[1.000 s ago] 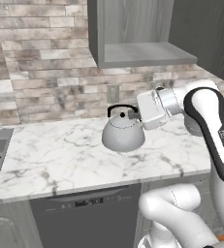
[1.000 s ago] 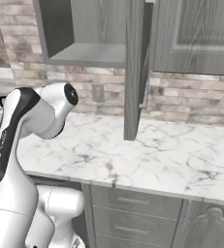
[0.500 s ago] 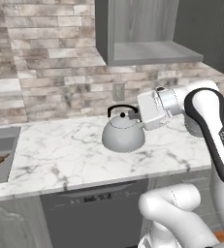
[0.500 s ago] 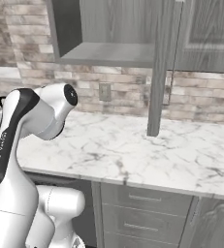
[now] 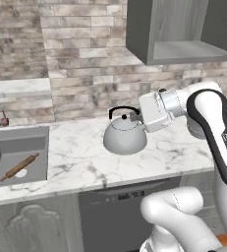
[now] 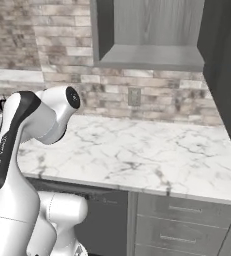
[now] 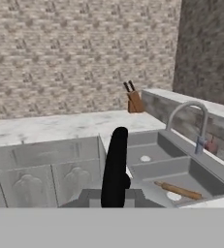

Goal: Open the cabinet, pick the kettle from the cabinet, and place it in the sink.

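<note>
Gripping the kettle [image 5: 125, 138] by its black handle, the closed gripper [image 5: 137, 117] holds it over the counter's [image 5: 80, 160] middle, right of the sink [image 5: 16, 152], where a rolling pin [image 5: 19, 167] lies; the cabinet [image 5: 176, 29] stands open above.

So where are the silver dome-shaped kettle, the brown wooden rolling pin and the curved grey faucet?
Silver dome-shaped kettle [image 5: 125, 140]: left base view, on its rounded body.
Brown wooden rolling pin [image 5: 19, 167]: left base view, mid-shaft, lying in the sink.
Curved grey faucet [image 7: 187, 107]: hand view, top of its arch.
</note>
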You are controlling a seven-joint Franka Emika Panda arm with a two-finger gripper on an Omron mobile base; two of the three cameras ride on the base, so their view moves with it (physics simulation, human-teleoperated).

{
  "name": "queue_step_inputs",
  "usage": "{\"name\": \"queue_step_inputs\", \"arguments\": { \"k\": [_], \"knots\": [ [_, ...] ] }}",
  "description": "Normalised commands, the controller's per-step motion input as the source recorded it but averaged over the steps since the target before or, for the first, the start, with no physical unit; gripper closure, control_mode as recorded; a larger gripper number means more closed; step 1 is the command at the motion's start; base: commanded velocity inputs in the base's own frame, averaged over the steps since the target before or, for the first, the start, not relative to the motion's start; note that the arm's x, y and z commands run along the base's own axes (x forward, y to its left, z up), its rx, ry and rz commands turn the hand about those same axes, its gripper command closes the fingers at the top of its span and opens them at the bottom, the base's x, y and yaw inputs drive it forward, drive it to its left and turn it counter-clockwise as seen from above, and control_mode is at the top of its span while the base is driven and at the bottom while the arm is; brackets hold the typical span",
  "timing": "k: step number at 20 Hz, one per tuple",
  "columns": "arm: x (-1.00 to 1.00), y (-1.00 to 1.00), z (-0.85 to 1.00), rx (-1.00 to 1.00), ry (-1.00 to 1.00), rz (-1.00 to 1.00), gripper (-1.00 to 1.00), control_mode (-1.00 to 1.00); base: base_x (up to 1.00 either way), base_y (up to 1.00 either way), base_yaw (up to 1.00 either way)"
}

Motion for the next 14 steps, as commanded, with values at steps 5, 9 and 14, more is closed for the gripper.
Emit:
{"name": "queue_step_inputs", "arguments": {
  "k": [5,9,14],
  "knots": [
    [0.00,0.00,0.00,0.00,0.00,0.00,1.00,1.00,-0.09,0.70,-0.01],
    [0.00,0.00,0.00,0.00,0.00,0.00,1.00,1.00,-0.02,0.71,-0.01],
    [0.00,0.00,0.00,0.00,0.00,0.00,1.00,1.00,0.01,0.71,-0.03]
  ]
}}
